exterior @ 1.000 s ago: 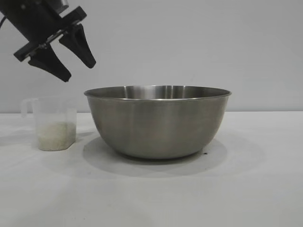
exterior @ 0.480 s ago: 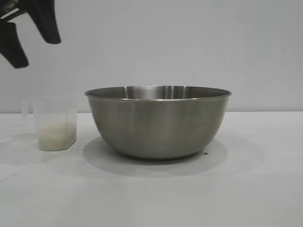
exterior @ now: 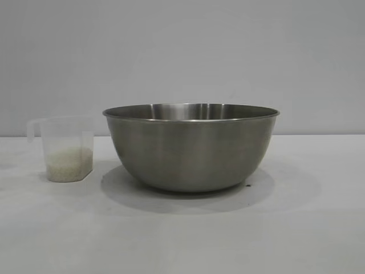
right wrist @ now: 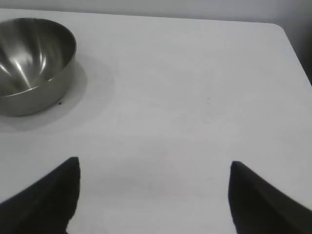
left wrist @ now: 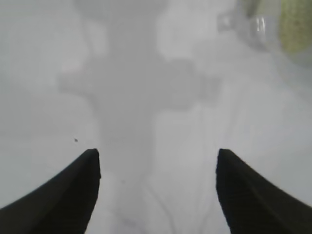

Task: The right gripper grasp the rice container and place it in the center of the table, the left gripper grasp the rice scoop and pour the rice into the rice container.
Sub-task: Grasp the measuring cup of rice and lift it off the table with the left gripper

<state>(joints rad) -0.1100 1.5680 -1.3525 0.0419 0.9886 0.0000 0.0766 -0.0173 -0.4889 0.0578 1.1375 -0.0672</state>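
Two vessels stand on your bench (exterior: 182, 240): the steel bowl (exterior: 191, 149) near the middle and the clear plastic cup (exterior: 65, 149) just beside it toward the left edge, a narrow gap of bare surface between them. Both sit upright. The cup's handle points away from the bowl, and a low layer of rice (exterior: 68, 162) fills its bottom part. From your right wrist view, the bowl's inside looks bare and shiny, with no grains that you can make out.

Neither arm shows in the exterior view. Your left gripper (left wrist: 158, 161) hangs above bare bench, pointing steeply down; its fingers (left wrist: 73, 190) stand well apart with nothing between them, and its shadow falls on the surface below. A blurred part of the cup appears at one corner of that wrist view, well away from the fingertips.

Your right gripper (right wrist: 153, 168) is out over the open bench well apart from the bowl, angled gently downward toward it. Its fingers (right wrist: 48, 195) are spread wide and hold nothing. Beyond it you can see the far edge and one rounded corner of the bench.
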